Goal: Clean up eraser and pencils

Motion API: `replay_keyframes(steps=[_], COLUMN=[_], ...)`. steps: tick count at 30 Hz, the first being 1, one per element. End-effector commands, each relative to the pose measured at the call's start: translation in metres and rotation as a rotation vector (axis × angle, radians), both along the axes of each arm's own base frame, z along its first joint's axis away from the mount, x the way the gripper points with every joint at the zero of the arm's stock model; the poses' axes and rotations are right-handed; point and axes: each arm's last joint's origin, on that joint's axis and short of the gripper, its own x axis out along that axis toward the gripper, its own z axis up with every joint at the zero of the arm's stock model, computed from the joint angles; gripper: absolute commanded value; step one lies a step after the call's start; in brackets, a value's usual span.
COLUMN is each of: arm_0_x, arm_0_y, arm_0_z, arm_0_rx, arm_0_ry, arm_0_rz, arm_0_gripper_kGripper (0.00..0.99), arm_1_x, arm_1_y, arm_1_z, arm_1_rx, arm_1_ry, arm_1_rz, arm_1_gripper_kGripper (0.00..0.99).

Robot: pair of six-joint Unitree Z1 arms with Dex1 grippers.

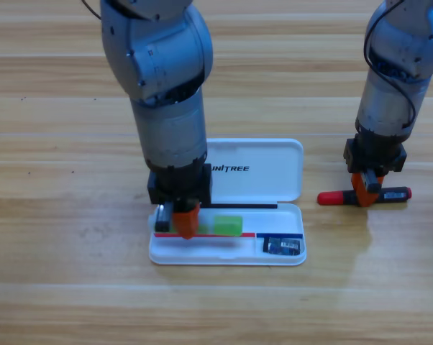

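The eraser (pixel 284 246) lies in the small right pocket of the open white case (pixel 274 169). The left gripper (pixel 185 223) is at the green pencil (pixel 228 225) at the long pocket — grip unclear. The right gripper (pixel 365 194) pinches the red pencil (pixel 333 197) on the table (pixel 58 287).

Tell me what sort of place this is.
Probably a robot test bench or lab, not a real desk: two grey arms work a bare wooden table, the left gripper over a white pencil case, the right gripper down at a red pencil.
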Motion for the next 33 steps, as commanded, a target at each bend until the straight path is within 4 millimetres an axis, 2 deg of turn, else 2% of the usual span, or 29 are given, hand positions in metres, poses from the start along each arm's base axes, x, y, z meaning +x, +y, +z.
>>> replay_keyframes(steps=[1, 6, 11, 30, 31, 32, 33], arm_0_x=[-0.006, -0.005, -0.005, -0.003, -0.003, -0.003, -0.003], arm_0_y=[-0.014, -0.018, -0.02, -0.022, -0.022, -0.022, -0.022], arm_0_z=[-0.027, -0.031, -0.035, -0.034, -0.035, -0.034, -0.035], arm_0_rx=[0.043, 0.042, 0.045, 0.045, 0.051, 0.055, 0.059], arm_0_ry=[0.057, 0.065, 0.074, 0.071, 0.076, 0.079, 0.083], arm_0_rz=[-0.016, -0.016, -0.01, 0.009, 0.009, 0.009, 0.012], arm_0_gripper_kGripper=[0.0, 0.0, 0.0, 0.0, 0.095, 0.252, 0.466], arm_1_x=[-0.017, -0.033, -0.044, -0.065, -0.066, -0.066, -0.066], arm_1_y=[-0.014, -0.015, -0.015, -0.004, -0.003, -0.003, -0.002], arm_1_z=[0.017, 0.041, 0.055, 0.07, 0.071, 0.071, 0.071], arm_1_rx=[-0.03, -0.013, 0.003, 0.028, 0.03, 0.03, 0.033], arm_1_ry=[0.02, -0.004, -0.02, -0.019, -0.019, -0.019, -0.019], arm_1_rz=[-0.041, -0.036, -0.053, -0.05, -0.048, -0.048, -0.048], arm_1_gripper_kGripper=[0.0, 0.0, 0.0, 0.0, 0.0, 0.0, 0.0])
